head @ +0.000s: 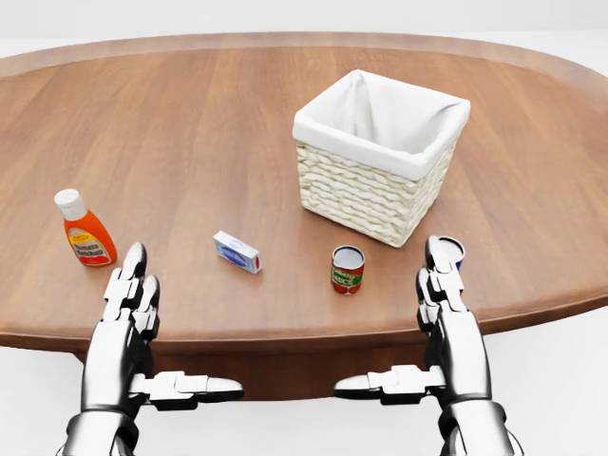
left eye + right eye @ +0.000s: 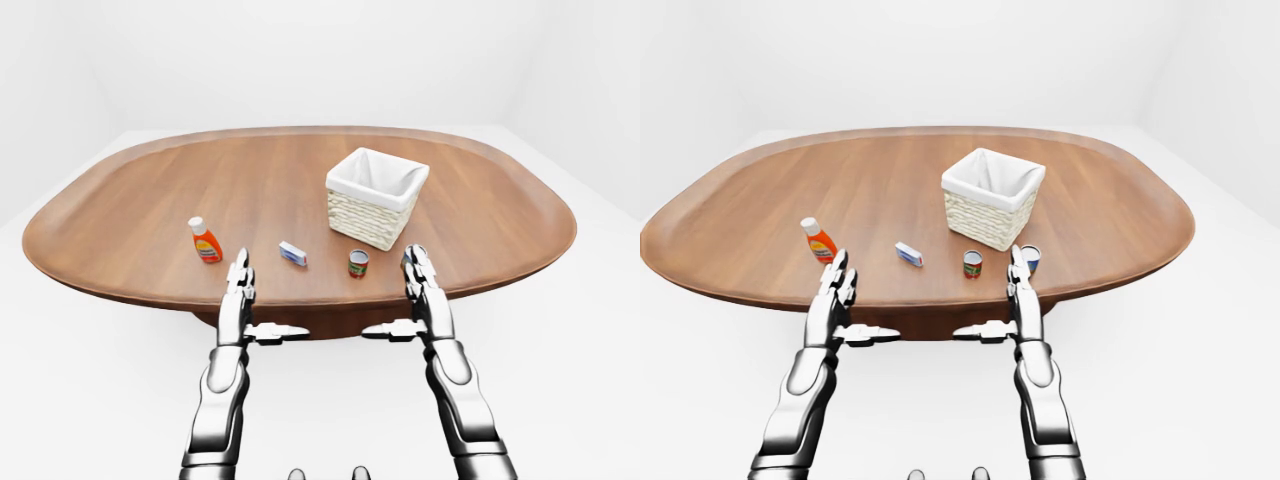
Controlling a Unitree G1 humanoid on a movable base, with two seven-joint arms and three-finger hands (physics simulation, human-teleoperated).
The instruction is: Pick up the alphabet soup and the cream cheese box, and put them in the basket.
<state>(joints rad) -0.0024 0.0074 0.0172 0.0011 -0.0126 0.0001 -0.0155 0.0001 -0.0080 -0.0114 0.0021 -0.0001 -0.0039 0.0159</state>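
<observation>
**Soup can sits closer to our right hand**

We hold both hands spread and empty at the near edge of the bench (image 1: 237,114). The alphabet soup (image 1: 348,269) stands upright just beyond our right hand (image 1: 444,285), partly hidden by its fingers. The cream cheese box (image 1: 237,252) lies flat, its long axis slanting left-far to right-near, closer to our left hand (image 1: 131,290). The basket (image 1: 380,157) stands beyond the can, slightly left. We judge the right hand best placed for the can, then a short carry away from us.
</observation>
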